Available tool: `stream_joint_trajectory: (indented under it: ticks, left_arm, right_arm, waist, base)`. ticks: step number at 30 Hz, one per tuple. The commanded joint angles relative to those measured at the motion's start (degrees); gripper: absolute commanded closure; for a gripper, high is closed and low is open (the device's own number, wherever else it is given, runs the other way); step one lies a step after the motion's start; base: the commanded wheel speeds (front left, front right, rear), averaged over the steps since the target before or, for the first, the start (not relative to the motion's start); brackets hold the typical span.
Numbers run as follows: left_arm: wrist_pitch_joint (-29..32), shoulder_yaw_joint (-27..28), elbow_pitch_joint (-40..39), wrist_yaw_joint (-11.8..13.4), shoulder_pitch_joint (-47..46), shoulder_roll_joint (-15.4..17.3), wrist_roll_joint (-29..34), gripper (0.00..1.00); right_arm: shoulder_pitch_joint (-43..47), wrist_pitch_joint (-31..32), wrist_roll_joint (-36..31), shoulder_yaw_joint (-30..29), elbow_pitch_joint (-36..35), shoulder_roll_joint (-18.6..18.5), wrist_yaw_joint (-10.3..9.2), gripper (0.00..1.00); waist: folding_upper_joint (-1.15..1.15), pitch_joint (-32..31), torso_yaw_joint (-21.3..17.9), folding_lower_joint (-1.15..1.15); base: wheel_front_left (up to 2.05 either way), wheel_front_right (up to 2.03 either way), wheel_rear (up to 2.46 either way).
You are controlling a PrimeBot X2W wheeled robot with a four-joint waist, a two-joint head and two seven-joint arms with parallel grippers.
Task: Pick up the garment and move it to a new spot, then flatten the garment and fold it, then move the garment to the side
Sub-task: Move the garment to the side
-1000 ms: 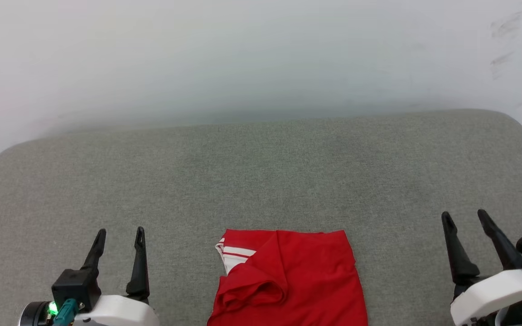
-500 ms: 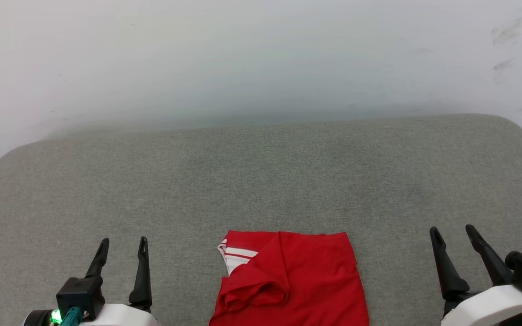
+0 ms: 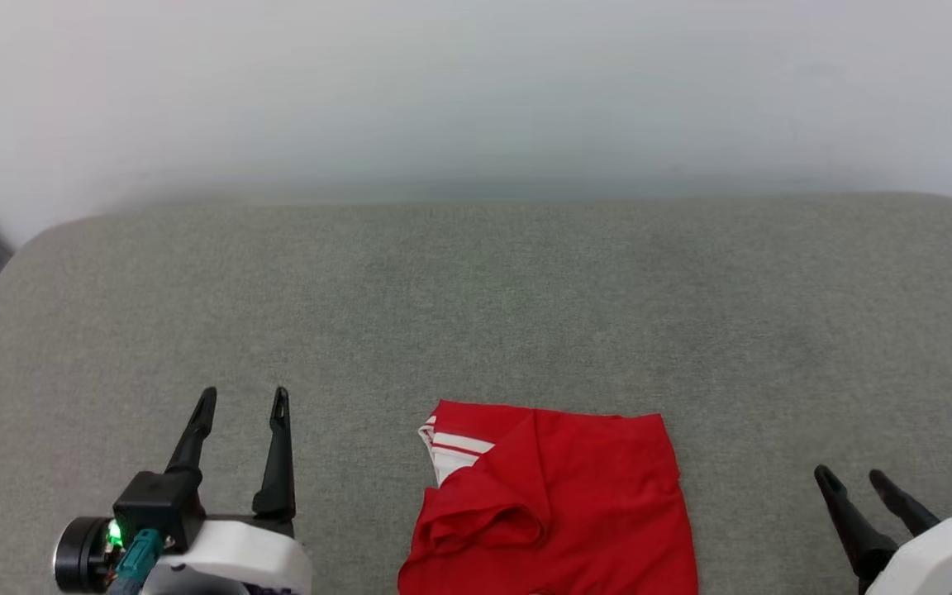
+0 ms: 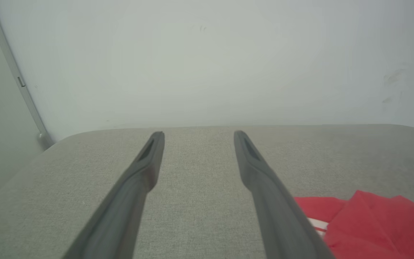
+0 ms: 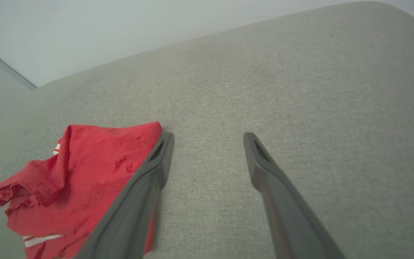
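Left hand [image 3: 245, 393] and right hand [image 3: 849, 473] both released, empty, flanking garment [image 3: 575, 496]. Judged thin, limp, light; pinch far corners, expect sag.

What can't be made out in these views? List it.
- Head view: the garment runs off the bottom edge, so its near part and any print are unseen.
- Left wrist view: the left gripper covers part of it; the frame edge cuts the rest.
- Right wrist view: the right gripper hides one side.
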Motion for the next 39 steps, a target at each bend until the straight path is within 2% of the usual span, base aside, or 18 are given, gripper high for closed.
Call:
stream_joint_trajectory:
  ticks: [1, 8, 11, 19, 20, 21, 22, 27, 32, 36, 39]
  left_arm:
    - [-0.2, -0.1, -0.5, -0.5, -2.1, -0.5, 0.8, 0.0]
    - [-0.6, 0.1, -0.6, -1.6, -5.5, -2.8, 2.5, 0.0]
    - [-0.6, 0.1, -0.1, -2.5, -6.9, -3.8, 3.1, 0.0]
    - [-0.6, 2.1, 0.8, -4.4, -8.4, -6.0, 5.1, 0.0]
    - [-0.6, 2.3, 0.9, -4.6, -8.4, -6.3, 5.2, 0.0]
    - [-0.6, 2.6, 1.1, -4.8, -8.4, -6.4, 5.5, 0.0]
    - [-0.7, 2.9, 1.2, -5.1, -8.3, -6.6, 5.7, 0.0]
    - [-0.6, 3.8, 2.2, -6.0, -7.4, -7.1, 6.6, 0.0]
    - [-0.6, 4.4, 2.9, -6.4, -6.6, -6.9, 7.1, 0.0]
    - [-0.6, 5.1, 2.9, -6.5, -5.0, -6.1, 7.2, 0.0]
    - [-0.5, 5.4, 2.4, -6.2, -3.7, -5.8, 7.0, 0.0]
  right_arm:
    - [-0.8, 2.1, 2.5, 0.3, 1.2, -1.7, -0.02, 0.0]
    - [-5.2, 10.6, 13.3, 6.6, 8.0, -6.5, -0.01, 0.0]
    - [-7.3, 12.0, 17.0, 10.5, 10.2, -7.8, -0.02, 0.0]
    - [-10.9, 13.4, 24.4, 17.9, 17.2, -8.6, -0.08, 0.0]
    - [-11.0, 13.7, 24.6, 18.7, 18.2, -8.6, -0.14, 0.03]
    - [-11.1, 14.4, 25.4, 19.4, 19.2, -8.4, -0.17, 0.59]
    - [-11.2, 14.7, 25.9, 20.2, 19.7, -8.3, -0.17, 1.0]
    - [-13.7, 12.6, 27.3, 22.4, 17.7, -9.0, -0.06, 1.0]
    - [-15.5, 9.4, 25.6, 24.0, 14.1, -11.7, -0.01, 1.0]
    - [-16.9, 8.8, 20.1, 25.7, 12.0, -14.6, -0.02, 1.0]
    - [-18.4, 10.9, 15.7, 26.6, 10.3, -17.0, -0.02, 1.0]
  waist:
    - [0.0, 3.2, 2.2, 0.0]
    - [0.0, 8.6, 5.8, 0.0]
    - [0.0, 10.6, 7.4, 0.0]
    - [0.0, 13.9, 9.4, 0.0]
    - [0.0, 14.0, 9.5, 0.0]
    - [0.0, 14.1, 9.5, 0.0]
    - [0.0, 14.0, 9.6, 0.0]
    - [0.0, 12.7, 8.7, 0.0]
    - [0.0, 10.0, 7.1, 0.0]
    - [0.0, 7.1, 3.7, 0.0]
    - [0.0, 5.6, -0.1, 0.0]
  base:
    - [0.0, 0.0, 0.0]
    - [0.0, 0.0, 0.0]
    - [0.0, 0.0, 0.0]
    - [0.0, 0.0, 0.0]
    - [0.0, 0.0, 0.0]
    - [0.0, 0.0, 0.0]
    - [0.0, 0.0, 0.0]
    - [0.0, 0.0, 0.0]
    - [0.0, 0.0, 0.0]
    - [0.0, 0.0, 0.0]
    - [0.0, 0.0, 0.0]
